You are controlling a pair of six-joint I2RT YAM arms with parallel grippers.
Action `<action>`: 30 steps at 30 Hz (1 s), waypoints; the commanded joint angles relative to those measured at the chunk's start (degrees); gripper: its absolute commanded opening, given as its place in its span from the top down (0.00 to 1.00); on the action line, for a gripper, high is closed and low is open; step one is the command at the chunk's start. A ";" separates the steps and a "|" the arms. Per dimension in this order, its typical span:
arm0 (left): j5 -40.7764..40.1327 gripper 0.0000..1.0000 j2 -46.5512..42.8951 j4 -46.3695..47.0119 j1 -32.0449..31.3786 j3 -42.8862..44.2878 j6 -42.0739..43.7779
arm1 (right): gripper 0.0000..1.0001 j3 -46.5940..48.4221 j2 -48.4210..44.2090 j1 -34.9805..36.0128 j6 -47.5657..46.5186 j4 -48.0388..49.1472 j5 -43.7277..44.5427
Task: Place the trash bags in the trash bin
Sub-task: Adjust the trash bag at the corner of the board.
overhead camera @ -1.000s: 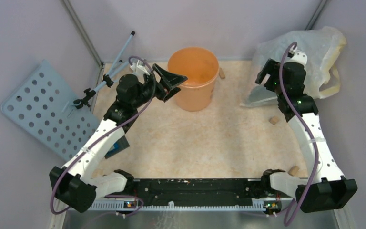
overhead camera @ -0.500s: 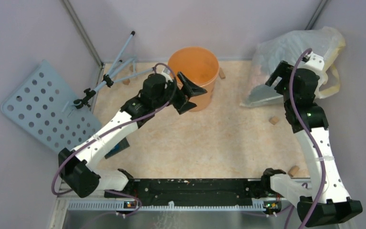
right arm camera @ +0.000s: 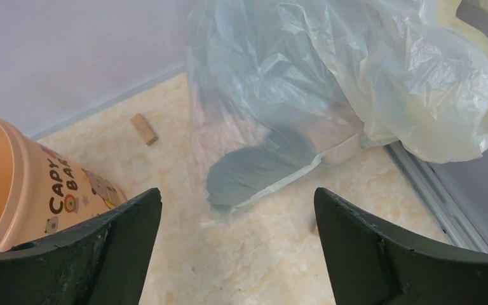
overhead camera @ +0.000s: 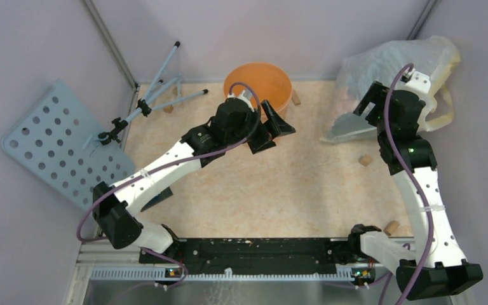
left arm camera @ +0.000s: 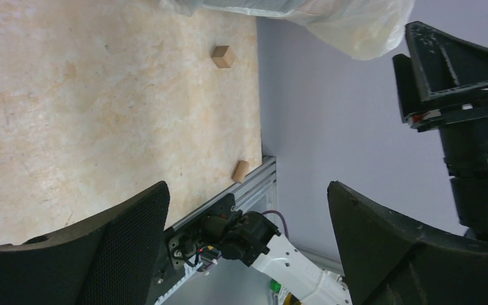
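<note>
Both claws are released, jaws wide, gripping nothing. The left claw (overhead camera: 278, 130) hangs at the end of its outstretched arm just in front of the trash bin (overhead camera: 273, 79). The raised right arm aims the right claw (right arm camera: 236, 194) down at the trash bags (right arm camera: 254, 101), which lie on the counter (overhead camera: 279, 190) inside the yellow-edged clear bag (overhead camera: 419, 54), apart from the bin
</note>
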 commanded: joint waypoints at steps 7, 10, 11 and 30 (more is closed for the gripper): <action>-8.54 0.01 -5.10 -2.19 -3.75 2.23 -1.25 | 0.11 -0.36 -2.83 -0.41 1.14 1.32 0.93; -15.63 0.01 -4.01 -5.59 -7.84 5.57 0.52 | 0.10 -1.01 -2.74 -0.59 0.86 1.49 1.90; -16.81 0.01 -3.88 -8.52 -8.20 6.87 0.85 | 0.10 -0.99 -2.64 -0.73 0.68 1.41 2.27; -1.06 0.01 -8.13 24.14 -8.27 -10.28 32.26 | 0.03 3.51 -1.72 -15.21 -3.94 -0.47 18.47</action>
